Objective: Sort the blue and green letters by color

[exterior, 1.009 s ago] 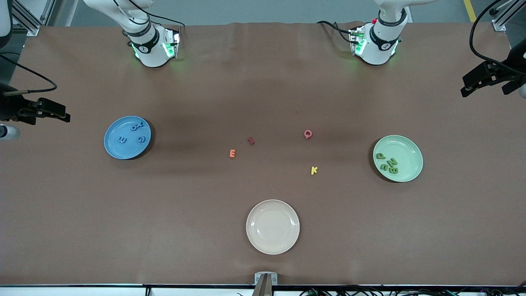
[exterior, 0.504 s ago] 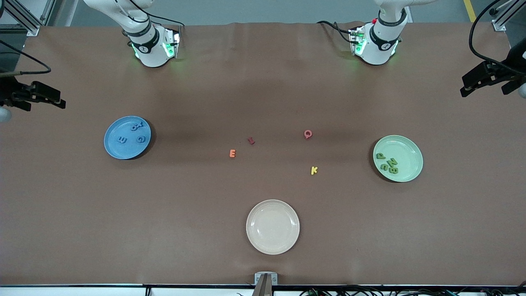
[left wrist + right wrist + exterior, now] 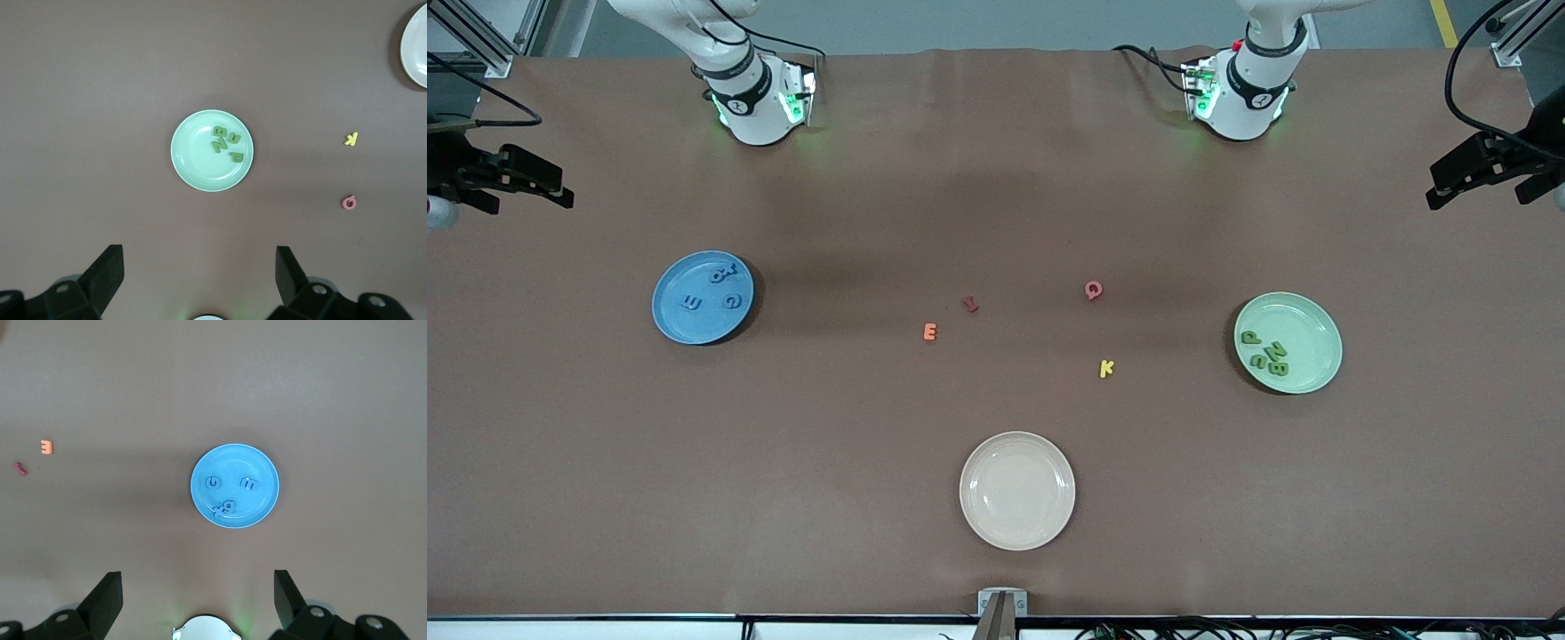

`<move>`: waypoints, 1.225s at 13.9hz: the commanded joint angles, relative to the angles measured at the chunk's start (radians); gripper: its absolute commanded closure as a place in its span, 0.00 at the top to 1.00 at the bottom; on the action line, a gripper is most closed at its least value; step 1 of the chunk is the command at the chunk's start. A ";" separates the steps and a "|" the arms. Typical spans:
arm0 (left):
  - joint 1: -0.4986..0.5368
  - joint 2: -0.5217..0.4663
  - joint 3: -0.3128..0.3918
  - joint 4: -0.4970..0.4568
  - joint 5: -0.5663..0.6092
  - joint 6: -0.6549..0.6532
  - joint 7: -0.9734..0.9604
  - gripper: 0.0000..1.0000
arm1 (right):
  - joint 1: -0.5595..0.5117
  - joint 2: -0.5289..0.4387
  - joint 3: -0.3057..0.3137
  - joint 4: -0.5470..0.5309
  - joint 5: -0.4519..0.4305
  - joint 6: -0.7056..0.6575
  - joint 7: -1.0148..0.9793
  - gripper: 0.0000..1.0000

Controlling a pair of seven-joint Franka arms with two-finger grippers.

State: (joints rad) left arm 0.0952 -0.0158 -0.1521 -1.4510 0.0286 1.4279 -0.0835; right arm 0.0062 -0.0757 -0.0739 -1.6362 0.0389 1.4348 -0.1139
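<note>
The blue letters (image 3: pixel 720 289) all lie in the blue plate (image 3: pixel 680 324) toward the right arm's end of the table. In the right wrist view the blue letters (image 3: pixel 230 493) show in the blue plate (image 3: pixel 261 510). The green letters (image 3: pixel 1267 351) lie together in the green plate (image 3: pixel 1312 333) toward the left arm's end. They also show in the left wrist view (image 3: pixel 225 141) in the green plate (image 3: pixel 193 157). My right gripper (image 3: pixel 559 191) (image 3: pixel 198 590) is open and empty, high over its end of the table. My left gripper (image 3: pixel 1440 185) (image 3: pixel 199 267) is open and empty, high over its end.
An orange E (image 3: pixel 930 332), a small dark red piece (image 3: pixel 970 304), a pink Q (image 3: pixel 1094 289) and a yellow K (image 3: pixel 1106 368) lie loose mid-table. A cream plate (image 3: pixel 1049 516) sits nearest the front camera.
My right gripper has pulled away from the blue plate toward the robots' side of the table's end. My left gripper has barely moved. The letters have not moved.
</note>
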 commanded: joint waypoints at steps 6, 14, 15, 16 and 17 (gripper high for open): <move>0.004 -0.007 0.000 0.011 0.017 -0.035 0.011 1.00 | 0.004 -0.079 0.016 -0.091 -0.014 0.052 -0.007 1.00; -0.006 -0.001 -0.012 0.011 0.016 -0.034 0.015 1.00 | -0.014 -0.084 0.008 -0.093 0.005 0.036 0.010 1.00; -0.006 -0.001 -0.011 0.012 0.016 -0.034 0.015 1.00 | -0.021 -0.085 0.008 -0.094 0.019 0.033 0.011 1.00; -0.006 0.000 -0.010 0.011 0.016 -0.034 0.015 1.00 | -0.025 -0.087 0.006 -0.093 0.025 0.021 0.011 1.00; -0.006 -0.001 -0.012 0.011 0.016 -0.034 0.015 1.00 | -0.025 -0.093 0.005 -0.094 0.025 0.018 0.011 1.00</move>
State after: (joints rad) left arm 0.0904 -0.0155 -0.1602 -1.4488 0.0286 1.4100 -0.0835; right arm 0.0012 -0.1279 -0.0757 -1.6998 0.0458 1.4591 -0.1104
